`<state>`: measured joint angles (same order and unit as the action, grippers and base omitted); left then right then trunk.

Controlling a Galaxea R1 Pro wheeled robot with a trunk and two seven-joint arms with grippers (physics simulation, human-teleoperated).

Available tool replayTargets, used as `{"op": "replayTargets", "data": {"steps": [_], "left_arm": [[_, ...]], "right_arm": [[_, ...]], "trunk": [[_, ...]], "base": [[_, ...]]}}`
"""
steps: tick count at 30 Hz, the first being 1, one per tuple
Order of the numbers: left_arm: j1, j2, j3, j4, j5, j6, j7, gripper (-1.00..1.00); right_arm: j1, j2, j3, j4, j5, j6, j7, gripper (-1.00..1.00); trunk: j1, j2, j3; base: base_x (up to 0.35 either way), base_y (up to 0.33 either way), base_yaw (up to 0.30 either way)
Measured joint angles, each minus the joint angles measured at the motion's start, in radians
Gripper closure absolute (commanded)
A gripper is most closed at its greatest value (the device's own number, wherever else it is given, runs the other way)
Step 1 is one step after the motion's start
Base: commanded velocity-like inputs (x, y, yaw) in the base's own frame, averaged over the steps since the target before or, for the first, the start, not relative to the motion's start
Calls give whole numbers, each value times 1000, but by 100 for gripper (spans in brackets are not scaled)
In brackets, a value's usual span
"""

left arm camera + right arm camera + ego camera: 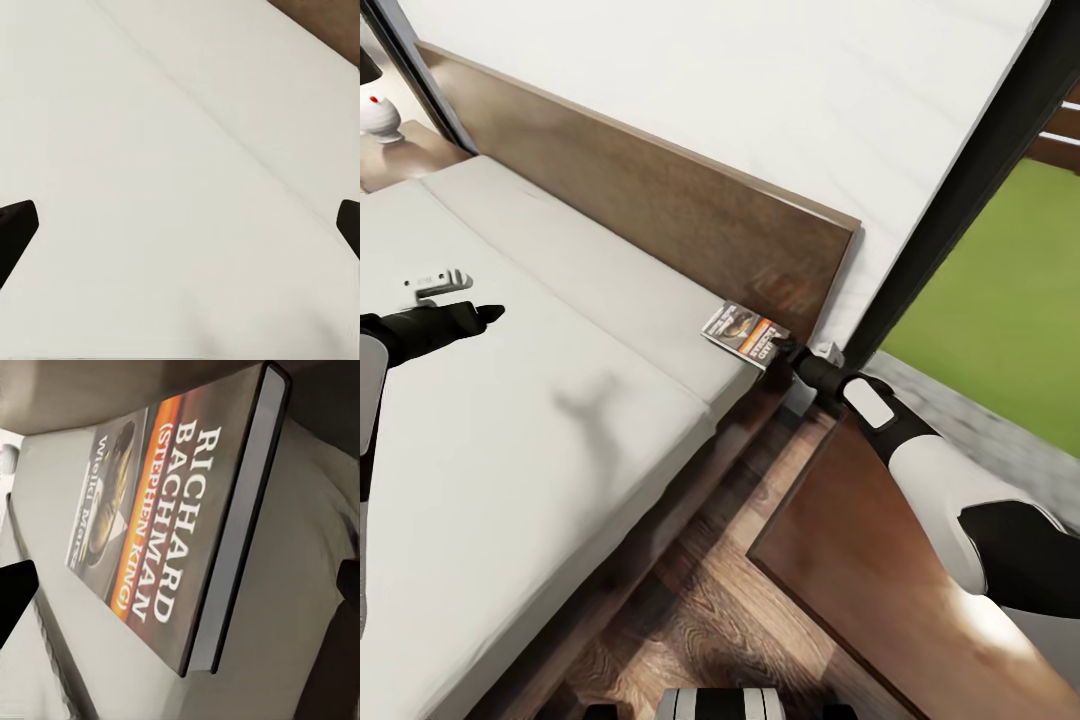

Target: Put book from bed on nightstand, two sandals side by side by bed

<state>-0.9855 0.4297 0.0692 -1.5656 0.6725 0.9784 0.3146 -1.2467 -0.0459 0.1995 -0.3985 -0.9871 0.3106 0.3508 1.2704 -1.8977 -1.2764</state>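
The book [744, 335] lies flat on the pale mattress of the bed [540, 420], at the corner by the dark headboard [660, 210]. Its orange and black cover [161, 517] fills the right wrist view. My right gripper [786, 352] hovers at the book's near edge, open, its black fingertips [15, 592] spread wider than the book and not touching it. The nightstand [880, 590] stands right under my right arm. Out over the middle of the mattress [180, 180], my left gripper [442, 288] is open with nothing in it. The sandals are out of view.
A second nightstand [405, 160] with a white lamp [382, 115] stands at the far side of the bed. A narrow strip of wood floor [700, 610] runs between bed and near nightstand. A black-framed window [980, 170] with green lawn is at right.
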Motion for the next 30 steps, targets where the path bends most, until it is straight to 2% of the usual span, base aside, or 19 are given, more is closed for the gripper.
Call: {"op": "replayTargets", "data": {"steps": [7, 19, 24, 30], "left_arm": [[0, 1, 0, 0, 0, 0, 0, -100], [0, 4, 0, 0, 0, 0, 0, -100], [0, 3, 0, 0, 0, 0, 0, -100], [0, 3, 0, 0, 0, 0, 0, -100]], "right_arm": [[0, -1, -1, 0, -2, 1, 0, -100], [0, -1, -1, 0, -4, 2, 1, -100], [0, -3, -1, 0, -5, 1, 1, -100], [0, -4, -1, -3, -7, 1, 3, -100]], "trunk": [[0, 0, 1], [0, 0, 1], [19, -35, -15], [19, -35, -15]], "base": [[0, 0, 118], [0, 0, 9], [0, 0, 0], [0, 0, 0]]}}
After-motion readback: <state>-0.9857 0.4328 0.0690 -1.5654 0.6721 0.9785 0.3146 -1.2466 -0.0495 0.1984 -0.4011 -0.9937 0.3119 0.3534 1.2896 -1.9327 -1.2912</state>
